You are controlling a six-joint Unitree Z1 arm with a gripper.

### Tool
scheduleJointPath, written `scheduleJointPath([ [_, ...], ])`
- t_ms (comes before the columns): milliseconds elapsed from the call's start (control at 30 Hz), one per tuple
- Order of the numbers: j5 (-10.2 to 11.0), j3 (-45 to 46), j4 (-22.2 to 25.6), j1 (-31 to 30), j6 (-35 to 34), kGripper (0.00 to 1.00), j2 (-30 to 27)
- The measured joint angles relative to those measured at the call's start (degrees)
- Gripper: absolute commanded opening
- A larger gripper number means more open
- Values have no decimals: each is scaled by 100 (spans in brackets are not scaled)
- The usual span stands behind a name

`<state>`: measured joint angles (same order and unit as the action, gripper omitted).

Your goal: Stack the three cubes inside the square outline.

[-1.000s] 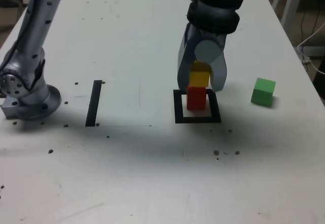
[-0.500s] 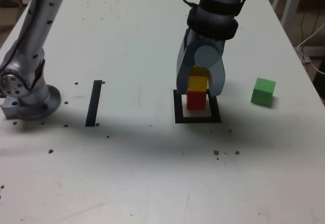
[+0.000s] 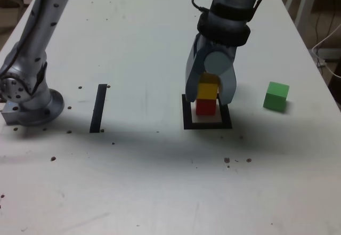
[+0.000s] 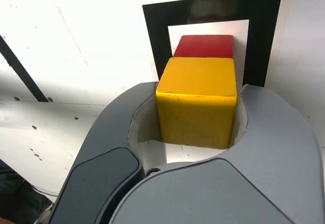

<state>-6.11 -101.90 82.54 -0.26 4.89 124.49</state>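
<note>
A white, speckled tabletop (image 3: 149, 43) carried everything. The grey gripper (image 3: 210, 88) was clamped on the matte yellow cube (image 3: 208, 90), which was held just above the matte red cube (image 3: 205, 107) inside the black tape square outline (image 3: 206, 123). The matte green cube (image 3: 276, 96) lay well outside that outline toward the exterior view's right; a straight black tape strip (image 3: 98, 108) lay toward its left.

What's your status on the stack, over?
Gripper shut on yellow cube, right above red cube inside square outline. Green cube waiting on exterior view's right. Nothing in the way.
</note>
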Motion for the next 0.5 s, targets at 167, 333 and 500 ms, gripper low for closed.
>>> scheduleJointPath([
  [167,-18,24,-43,7,58,81,0],
  [333,-29,127,-127,8,93,98,12],
  [500,-27,238,-180,13,92,99,-2],
])
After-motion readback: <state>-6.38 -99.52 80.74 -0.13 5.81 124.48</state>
